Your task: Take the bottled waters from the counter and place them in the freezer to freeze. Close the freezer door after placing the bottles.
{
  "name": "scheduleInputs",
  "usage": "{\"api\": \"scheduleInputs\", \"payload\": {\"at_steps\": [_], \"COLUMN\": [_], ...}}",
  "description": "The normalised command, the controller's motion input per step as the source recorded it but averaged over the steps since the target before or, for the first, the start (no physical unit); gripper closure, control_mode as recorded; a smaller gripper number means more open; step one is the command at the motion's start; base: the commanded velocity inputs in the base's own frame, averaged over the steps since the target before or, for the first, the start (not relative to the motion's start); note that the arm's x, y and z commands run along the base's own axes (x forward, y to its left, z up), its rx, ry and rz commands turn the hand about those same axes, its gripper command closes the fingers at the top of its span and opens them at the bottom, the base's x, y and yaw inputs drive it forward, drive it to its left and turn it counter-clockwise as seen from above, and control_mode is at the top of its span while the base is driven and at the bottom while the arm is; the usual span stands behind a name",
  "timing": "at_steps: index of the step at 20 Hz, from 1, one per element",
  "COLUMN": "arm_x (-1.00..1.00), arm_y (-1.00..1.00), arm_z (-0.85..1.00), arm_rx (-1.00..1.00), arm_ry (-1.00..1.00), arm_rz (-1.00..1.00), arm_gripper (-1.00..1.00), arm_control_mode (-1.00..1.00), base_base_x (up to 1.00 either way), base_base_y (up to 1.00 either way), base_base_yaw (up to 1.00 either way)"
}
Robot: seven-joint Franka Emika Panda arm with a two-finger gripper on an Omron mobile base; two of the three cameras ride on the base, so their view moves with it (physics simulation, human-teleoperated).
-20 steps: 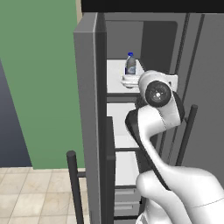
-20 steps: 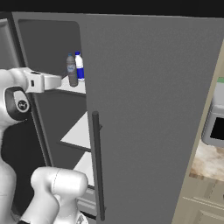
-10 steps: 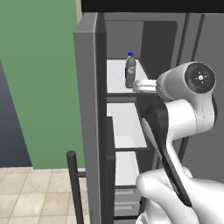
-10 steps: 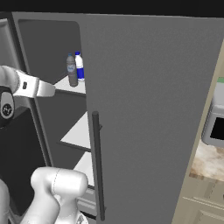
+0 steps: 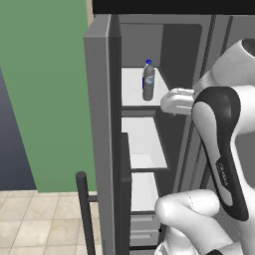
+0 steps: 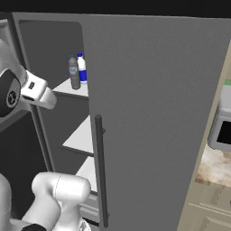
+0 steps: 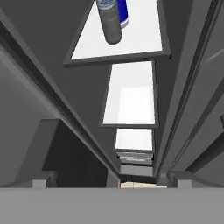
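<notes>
1. The freezer (image 5: 169, 55) stands open, a tall narrow grey compartment with white shelves stacked inside it and grey drawers (image 5: 145, 229) at the bottom.
2. Both bottles stand upright on the top shelf (image 5: 133, 89) of the freezer, near its front edge.
3. The translucent grey bottle (image 6: 74, 72) is the nearer one to the shelf's front edge; the white bottle with the blue label (image 6: 82, 68) stands just behind it, touching or nearly touching it.
4. In the left base view the two bottles overlap, so the grey bottle hides most of the white one.
5. The middle shelf (image 5: 143, 144) and the lower shelf (image 5: 142, 191) of the freezer hold nothing.
6. The freezer door (image 5: 102, 144) is swung wide open, with its dark bar handle (image 5: 85, 214) low down beside the freezer.
7. The plain grey door (image 6: 153, 122) next to the freezer is shut.
8. The gripper (image 5: 167, 102) hangs just outside the freezer at the height of the top shelf, apart from the bottles, with its fingers spread wide and nothing between them.
9. The counter (image 6: 216, 167) lies well to the right of the freezer.
</notes>
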Motion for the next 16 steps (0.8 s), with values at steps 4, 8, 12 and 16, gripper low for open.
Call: {"api": "scheduleInputs", "payload": {"at_steps": [4,8,12,16], "arm_x": [0.0,0.0,0.0,0.0], "arm_y": [0.0,0.0,-0.03,-0.1], "arm_z": [-0.56,-0.69,-0.79,-0.73], "arm_rx": [0.0,-0.07,-0.07,-0.11], "arm_ry": [0.42,0.21,0.03,-0.01], "arm_rz": [0.14,0.01,0.0,0.05], "arm_gripper": [-1.0,-1.0,-1.0,-1.0], "arm_control_mode": [-1.0,-1.0,-1.0,-1.0], "base_base_x": [0.0,0.0,0.0,0.0], "base_base_y": [0.0,0.0,0.0,0.0], "base_base_yaw": [0.0,0.0,0.0,0.0]}}
